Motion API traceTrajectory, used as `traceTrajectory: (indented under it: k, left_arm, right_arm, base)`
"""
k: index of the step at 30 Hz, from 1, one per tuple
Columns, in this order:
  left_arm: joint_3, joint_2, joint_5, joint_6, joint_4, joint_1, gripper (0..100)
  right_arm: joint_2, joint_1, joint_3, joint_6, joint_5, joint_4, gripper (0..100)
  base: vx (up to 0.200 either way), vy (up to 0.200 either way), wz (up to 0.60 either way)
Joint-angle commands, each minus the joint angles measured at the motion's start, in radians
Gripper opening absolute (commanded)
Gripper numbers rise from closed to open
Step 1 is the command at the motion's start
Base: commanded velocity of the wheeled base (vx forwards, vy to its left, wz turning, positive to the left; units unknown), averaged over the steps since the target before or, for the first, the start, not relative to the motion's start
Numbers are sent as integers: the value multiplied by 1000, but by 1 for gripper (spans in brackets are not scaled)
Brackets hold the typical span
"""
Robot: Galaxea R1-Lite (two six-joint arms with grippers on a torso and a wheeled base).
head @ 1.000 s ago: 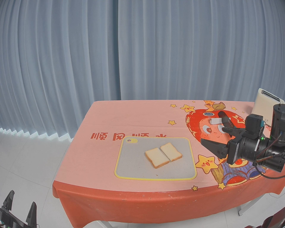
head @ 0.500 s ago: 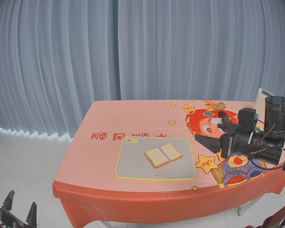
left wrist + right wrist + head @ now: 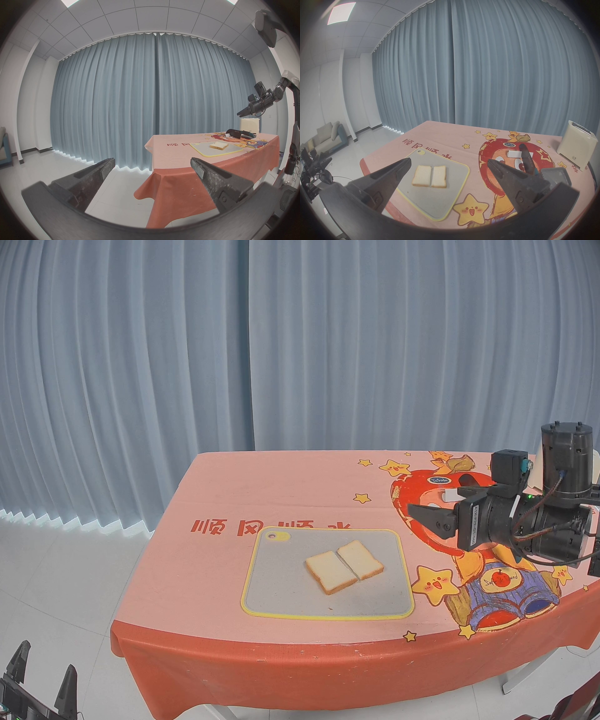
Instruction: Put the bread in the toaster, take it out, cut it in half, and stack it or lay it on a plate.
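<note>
Two halves of a bread slice (image 3: 344, 565) (image 3: 430, 176) lie side by side on a grey cutting board with a yellow rim (image 3: 275, 590) (image 3: 450, 193). My right gripper (image 3: 435, 499) (image 3: 448, 162) hangs open and empty above the table, right of the board. A black-handled knife (image 3: 451, 495) (image 3: 525, 157) lies flat on the cloth behind it. The cream toaster (image 3: 576, 143) stands at the table's far right corner. My left gripper (image 3: 40, 677) (image 3: 153, 170) is open, low and well off the table's left front.
The table carries an orange printed cloth (image 3: 250, 502), with bare cloth behind and left of the board. Blue-grey curtains (image 3: 250, 346) hang behind the table. White floor lies to the left.
My right arm has risen and drawn slightly left, lifting its open gripper higher above the cloth. The bread, board and knife have not moved.
</note>
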Motion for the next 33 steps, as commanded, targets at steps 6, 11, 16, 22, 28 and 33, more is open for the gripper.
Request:
traceTrajectory:
  k: [6,11,16,22,28,33]
  left_arm:
    - [18,-10,0,0,0,0,100]
    - [18,-10,0,0,0,0,100]
    - [18,-10,0,0,0,0,100]
    - [18,-10,0,0,0,0,100]
    - [18,-10,0,0,0,0,100]
    - [18,-10,0,0,0,0,100]
  right_arm:
    - [85,-26,-71,-3,0,2,100]
    - [98,-20,-136,-2,0,128,100]
    - [140,-25,-175,-2,0,183,100]
    - [201,-11,-172,-5,0,186,100]
    - [313,-14,-185,-12,-11,179,100]
    - [370,-23,-218,-22,-51,182,100]
  base:
    - [0,0,0]
    - [0,0,0]
    - [0,0,0]
    - [0,0,0]
    - [0,0,0]
    - [0,0,0]
